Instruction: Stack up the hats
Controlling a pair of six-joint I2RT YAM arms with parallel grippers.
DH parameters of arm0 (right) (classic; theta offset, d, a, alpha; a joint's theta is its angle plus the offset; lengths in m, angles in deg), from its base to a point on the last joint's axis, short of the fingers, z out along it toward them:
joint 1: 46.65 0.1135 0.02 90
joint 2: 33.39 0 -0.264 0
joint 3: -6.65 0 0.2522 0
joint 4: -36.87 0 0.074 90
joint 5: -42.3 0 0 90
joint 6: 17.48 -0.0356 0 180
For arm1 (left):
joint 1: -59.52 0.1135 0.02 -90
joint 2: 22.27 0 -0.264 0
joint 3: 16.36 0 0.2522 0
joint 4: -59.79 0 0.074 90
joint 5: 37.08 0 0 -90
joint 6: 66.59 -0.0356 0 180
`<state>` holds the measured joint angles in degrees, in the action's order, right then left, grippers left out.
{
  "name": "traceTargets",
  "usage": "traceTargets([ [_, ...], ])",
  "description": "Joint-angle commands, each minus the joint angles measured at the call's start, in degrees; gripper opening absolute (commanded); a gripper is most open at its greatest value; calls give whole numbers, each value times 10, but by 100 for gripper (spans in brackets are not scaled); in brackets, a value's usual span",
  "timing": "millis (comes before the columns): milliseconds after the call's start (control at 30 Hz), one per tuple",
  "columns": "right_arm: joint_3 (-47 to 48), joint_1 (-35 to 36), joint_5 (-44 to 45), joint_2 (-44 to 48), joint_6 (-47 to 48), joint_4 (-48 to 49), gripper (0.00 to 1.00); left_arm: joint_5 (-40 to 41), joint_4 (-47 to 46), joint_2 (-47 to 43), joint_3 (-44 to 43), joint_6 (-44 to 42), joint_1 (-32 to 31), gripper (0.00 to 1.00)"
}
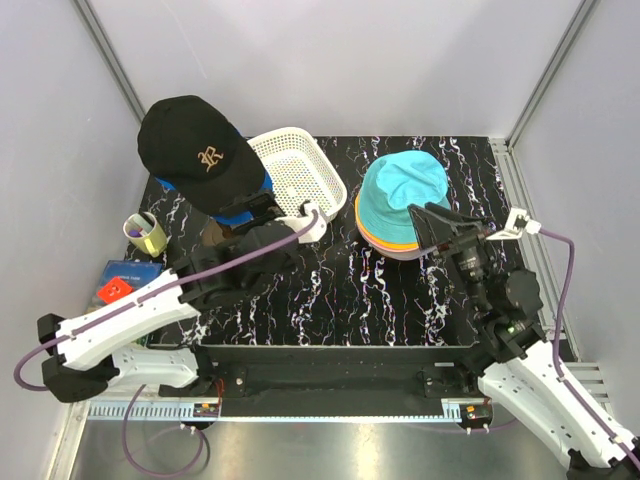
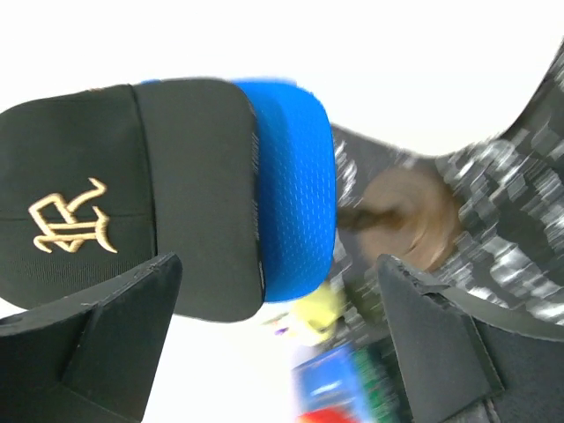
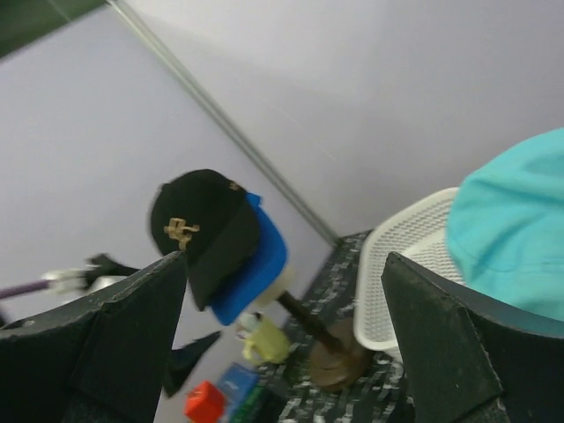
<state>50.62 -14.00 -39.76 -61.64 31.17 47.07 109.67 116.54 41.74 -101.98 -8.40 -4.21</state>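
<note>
A black cap with a gold emblem (image 1: 197, 150) (image 2: 106, 203) (image 3: 198, 225) sits on top of a royal-blue hat (image 1: 243, 212) (image 2: 295, 194) (image 3: 256, 264), both raised on a stand at the back left. My left gripper (image 1: 262, 208) (image 2: 280, 260) is open just in front of their brims, holding nothing. At the right, a teal bucket hat (image 1: 405, 192) (image 3: 515, 220) tops a pile with orange (image 1: 383, 237) and pale rims showing beneath. My right gripper (image 1: 432, 225) (image 3: 284, 260) stands open at the pile's near right edge, empty.
A white perforated basket (image 1: 297, 168) (image 3: 401, 256) lies between the two hat piles. The stand's brown base (image 2: 414, 216) (image 3: 339, 361) rests on the black marbled table (image 1: 340, 300). A yellow-green mug (image 1: 146, 233) and a blue box with a red block (image 1: 118, 285) sit at the left edge.
</note>
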Motion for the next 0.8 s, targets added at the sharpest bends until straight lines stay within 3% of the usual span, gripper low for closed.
traceTargets([
  [0, 92, 4, 66, -56, 150, -125, 100, -42, -49, -33, -37, 112, -16, 99],
  [200, 112, 3, 208, -61, 258, -190, 100, 5, -300, -178, 78, 160, -18, 99],
  [300, 119, 3, 277, -59, 301, -205, 100, 11, -358, -263, 119, 179, -9, 99],
  [533, 125, 3, 300, -68, 306, -225, 100, -4, -324, -317, 137, 201, 4, 99],
  [767, 120, 3, 311, -52, 305, -226, 100, 67, -306, -274, 126, 218, 3, 99],
])
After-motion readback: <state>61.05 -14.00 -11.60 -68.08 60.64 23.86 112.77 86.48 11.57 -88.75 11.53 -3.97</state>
